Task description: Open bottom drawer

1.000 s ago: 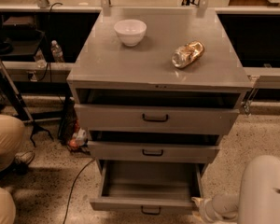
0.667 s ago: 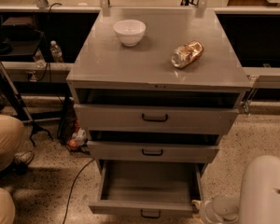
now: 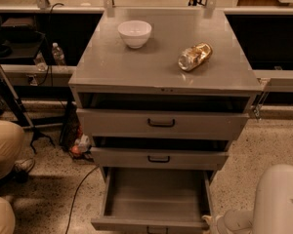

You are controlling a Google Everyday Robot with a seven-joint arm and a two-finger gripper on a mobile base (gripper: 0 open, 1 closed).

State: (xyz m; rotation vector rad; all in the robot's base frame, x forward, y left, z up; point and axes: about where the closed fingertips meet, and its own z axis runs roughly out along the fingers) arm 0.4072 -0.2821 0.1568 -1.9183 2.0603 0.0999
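The grey metal cabinet [image 3: 136, 69] has three drawers. The bottom drawer [image 3: 154, 201] stands pulled well out, and its inside is empty. Its low front [image 3: 136, 224] and small black handle [image 3: 156, 229] sit at the lower edge of the view. The middle drawer [image 3: 158, 158] and top drawer [image 3: 161, 123] are each out only a little. My gripper [image 3: 208, 222] is at the right end of the bottom drawer's front. My white arm [image 3: 278, 201] fills the lower right corner behind it.
A white bowl [image 3: 135, 33] and a gold can [image 3: 195, 56] lie on the cabinet top. A person's legs [image 3: 2, 145] are at the left. A black cable [image 3: 78, 194] runs over the speckled floor. Bottles [image 3: 57, 54] and stands are at the back left.
The bottom drawer's front has come a little farther out toward the camera. My gripper and arm stay at its right end.
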